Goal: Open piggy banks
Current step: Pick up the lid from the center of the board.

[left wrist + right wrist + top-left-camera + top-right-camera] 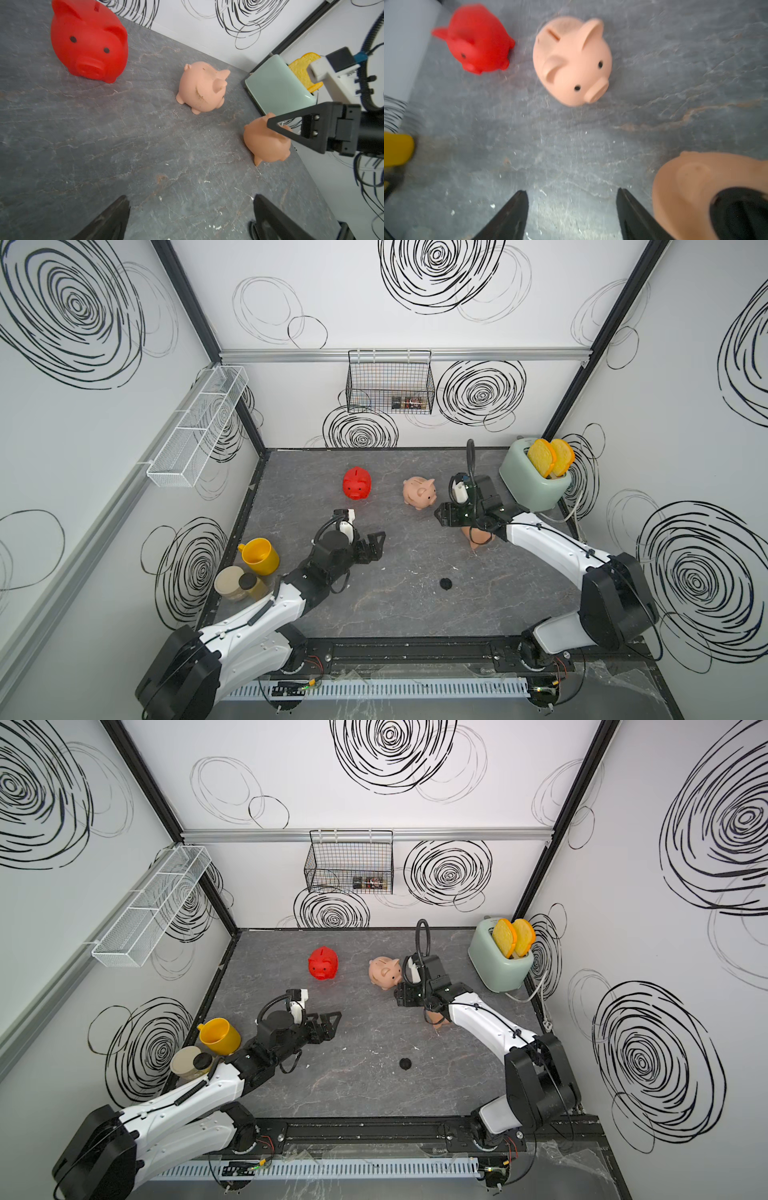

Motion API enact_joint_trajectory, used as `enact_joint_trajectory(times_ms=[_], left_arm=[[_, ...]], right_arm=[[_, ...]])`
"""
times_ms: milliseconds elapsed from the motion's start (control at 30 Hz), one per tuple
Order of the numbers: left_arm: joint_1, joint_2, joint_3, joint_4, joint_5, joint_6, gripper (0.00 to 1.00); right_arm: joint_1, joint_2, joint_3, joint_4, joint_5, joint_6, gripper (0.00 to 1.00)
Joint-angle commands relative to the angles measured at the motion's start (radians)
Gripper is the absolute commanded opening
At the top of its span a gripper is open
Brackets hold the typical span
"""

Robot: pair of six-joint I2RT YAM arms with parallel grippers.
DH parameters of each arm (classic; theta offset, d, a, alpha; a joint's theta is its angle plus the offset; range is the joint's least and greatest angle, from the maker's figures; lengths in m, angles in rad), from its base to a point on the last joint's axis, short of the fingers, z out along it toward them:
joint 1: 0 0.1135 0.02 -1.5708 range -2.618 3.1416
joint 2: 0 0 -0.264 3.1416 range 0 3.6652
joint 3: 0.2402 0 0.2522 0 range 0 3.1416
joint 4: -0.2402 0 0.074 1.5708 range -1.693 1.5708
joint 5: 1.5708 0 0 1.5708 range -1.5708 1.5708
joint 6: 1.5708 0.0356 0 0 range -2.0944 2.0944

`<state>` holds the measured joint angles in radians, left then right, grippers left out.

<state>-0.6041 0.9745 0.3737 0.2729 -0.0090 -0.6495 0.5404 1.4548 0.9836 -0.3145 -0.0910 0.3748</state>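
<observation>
Three piggy banks are on the grey tabletop. In both top views the red one stands at the back middle, with the pale pink one upright to its right. The peach-tan one lies tipped over, mostly hidden under my right wrist; the right wrist view shows a dark round patch on its belly. A loose black plug lies toward the front. My right gripper hovers open and holds nothing, between the pink and peach-tan pigs. My left gripper is open over bare table.
A mint toaster holding toast stands at the back right corner. A yellow cup and two jars sit along the left edge beside my left arm. A wire basket hangs on the back wall, a white mesh shelf on the left wall.
</observation>
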Motion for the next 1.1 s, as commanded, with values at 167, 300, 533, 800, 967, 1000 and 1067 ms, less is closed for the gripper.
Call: enact_joint_trajectory(times_ms=[167, 300, 533, 800, 967, 1000, 1067], left_arm=[[-0.184, -0.052, -0.092, 0.046, -0.006, -0.086, 0.96], [-0.269, -0.041, -0.141, 0.101, -0.022, -0.126, 0.96], [-0.387, 0.034, -0.182, 0.217, -0.043, -0.167, 0.96], [-0.423, 0.048, -0.199, 0.235, -0.078, -0.182, 0.96], [-0.419, 0.054, -0.187, 0.222, -0.074, -0.175, 0.96], [-0.418, 0.056, -0.184, 0.217, -0.076, -0.171, 0.96], [-0.413, 0.061, -0.178, 0.212, -0.073, -0.167, 0.96]], right_arm=[[0.246, -0.170, -0.172, -0.285, 0.157, 0.168, 0.41], [0.300, -0.152, -0.197, -0.362, 0.114, 0.218, 0.29], [0.359, -0.045, -0.164, -0.369, 0.111, 0.237, 0.20], [0.365, 0.015, -0.155, -0.349, 0.152, 0.253, 0.19], [0.360, 0.050, -0.139, -0.332, 0.170, 0.256, 0.21], [0.359, 0.056, -0.138, -0.327, 0.173, 0.255, 0.21], [0.356, 0.065, -0.137, -0.321, 0.174, 0.254, 0.21]])
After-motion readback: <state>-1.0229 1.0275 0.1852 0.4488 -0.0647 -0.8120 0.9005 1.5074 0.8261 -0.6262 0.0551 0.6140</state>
